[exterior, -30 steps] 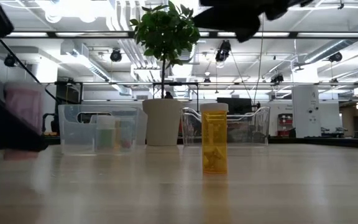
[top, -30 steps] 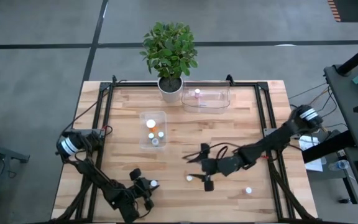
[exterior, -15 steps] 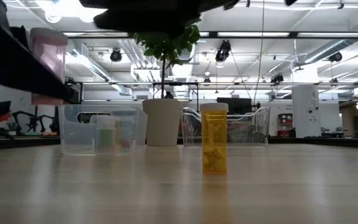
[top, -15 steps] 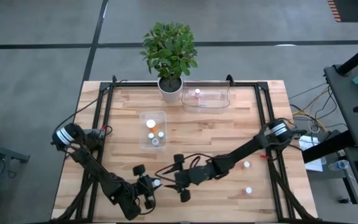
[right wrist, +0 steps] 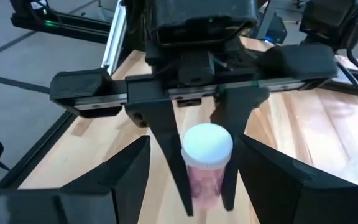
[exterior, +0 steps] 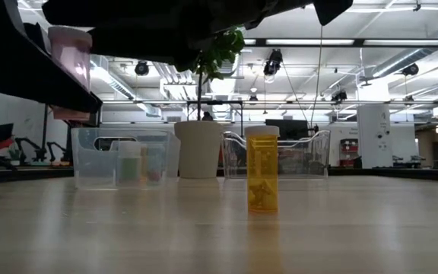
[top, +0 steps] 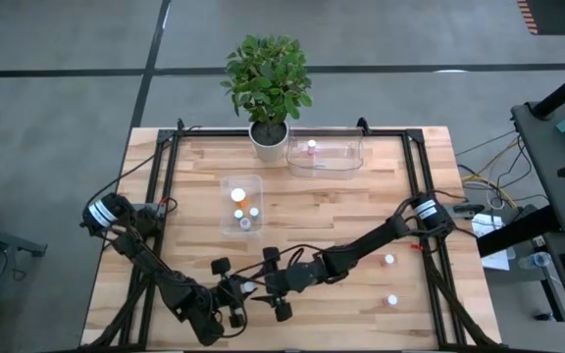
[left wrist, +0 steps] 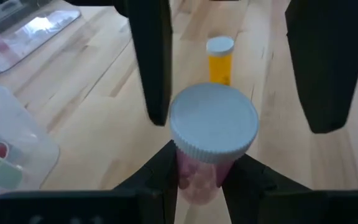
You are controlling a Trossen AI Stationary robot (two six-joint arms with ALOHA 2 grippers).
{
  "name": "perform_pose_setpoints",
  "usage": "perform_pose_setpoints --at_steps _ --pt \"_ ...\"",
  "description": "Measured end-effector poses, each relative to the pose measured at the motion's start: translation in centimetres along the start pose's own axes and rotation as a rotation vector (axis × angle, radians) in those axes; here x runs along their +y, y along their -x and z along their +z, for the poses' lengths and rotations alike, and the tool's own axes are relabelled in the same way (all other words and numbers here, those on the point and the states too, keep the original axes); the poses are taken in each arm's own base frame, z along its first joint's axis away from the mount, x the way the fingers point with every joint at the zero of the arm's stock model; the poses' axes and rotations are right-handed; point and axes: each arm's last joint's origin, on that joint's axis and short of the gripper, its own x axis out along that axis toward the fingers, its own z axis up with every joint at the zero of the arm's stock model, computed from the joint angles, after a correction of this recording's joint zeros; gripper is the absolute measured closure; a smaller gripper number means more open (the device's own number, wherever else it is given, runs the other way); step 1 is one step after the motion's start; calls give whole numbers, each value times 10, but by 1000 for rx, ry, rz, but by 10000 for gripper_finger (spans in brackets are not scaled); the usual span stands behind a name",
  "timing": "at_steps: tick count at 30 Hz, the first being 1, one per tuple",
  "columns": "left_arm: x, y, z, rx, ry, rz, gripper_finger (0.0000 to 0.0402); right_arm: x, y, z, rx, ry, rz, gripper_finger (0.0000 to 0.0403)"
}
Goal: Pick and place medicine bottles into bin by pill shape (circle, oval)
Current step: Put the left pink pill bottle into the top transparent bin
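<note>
My left gripper (top: 239,291) is shut on a pink medicine bottle with a white cap (left wrist: 213,121), held up near the table's front edge. The bottle also shows in the right wrist view (right wrist: 207,158) and the low view (exterior: 70,68). My right gripper (top: 277,284) is open and faces the left one. Its two fingers (left wrist: 151,62) stand on either side of the pink bottle without touching it. An orange bottle (exterior: 262,179) stands upright on its base on the table behind them. My left gripper pinches the pink bottle's body just below the cap (left wrist: 197,171) between its two fingers (left wrist: 163,171). The fingers come from the table's left side. The bottle stands upright in the hold, cap up, lifted clear of the table.
A clear bin (top: 241,204) with several bottles sits left of centre. A second clear bin (top: 325,154) with one bottle stands at the far edge beside the plant pot (top: 268,137). Two loose bottles (top: 388,260) (top: 392,300) stand at the right.
My right gripper has swept toward the table's left edge, away from the orange bottle, until its open fingers flank the pink bottle. My left gripper has raised the pink bottle higher above the table and shifted it slightly toward the right.
</note>
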Motion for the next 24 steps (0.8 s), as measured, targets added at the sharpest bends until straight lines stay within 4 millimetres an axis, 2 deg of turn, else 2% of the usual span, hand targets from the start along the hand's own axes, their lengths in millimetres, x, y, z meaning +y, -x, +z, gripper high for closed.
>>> perform_pose_setpoints --at_steps 9,20,24 --pt "-2 0 7 -22 -47 3 320 -1 0 1 -4 -4 -3 185" --pt "-3 0 7 -23 -48 3 320 -1 0 0 -3 -4 -3 279" --pt "-3 0 7 -23 -46 3 317 -1 0 0 -2 -4 -3 300"
